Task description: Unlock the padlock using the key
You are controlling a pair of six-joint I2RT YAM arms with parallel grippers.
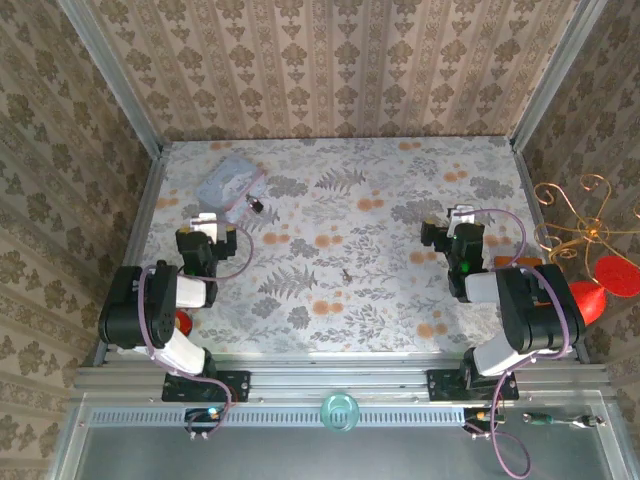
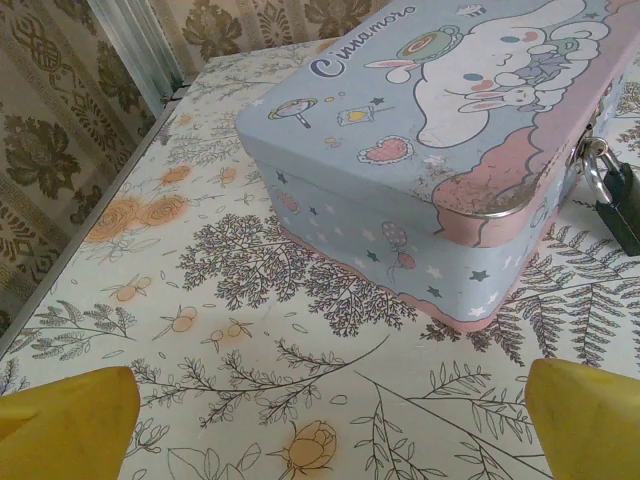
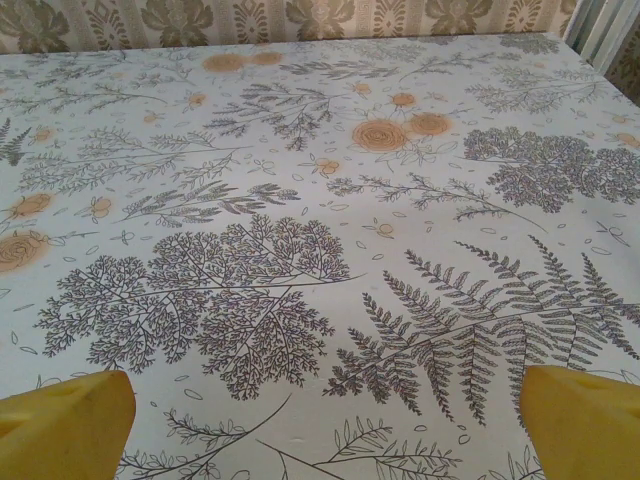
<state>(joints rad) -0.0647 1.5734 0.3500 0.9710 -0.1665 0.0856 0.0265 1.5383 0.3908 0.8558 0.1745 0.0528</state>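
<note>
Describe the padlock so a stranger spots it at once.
Find the pale blue cartoon box at the far left of the table. Against its near right side sits the padlock. Its dark body and silvery shackle set it apart from the thin grey key mid-table.

The counter point(image 3: 300, 150) has a matt, smooth floral-printed covering. The blue case point(image 2: 420, 130) has a satin printed finish, scuffed at one lid corner. The padlock point(image 2: 620, 205) has a dark matt body and glossy metal shackle.
</note>
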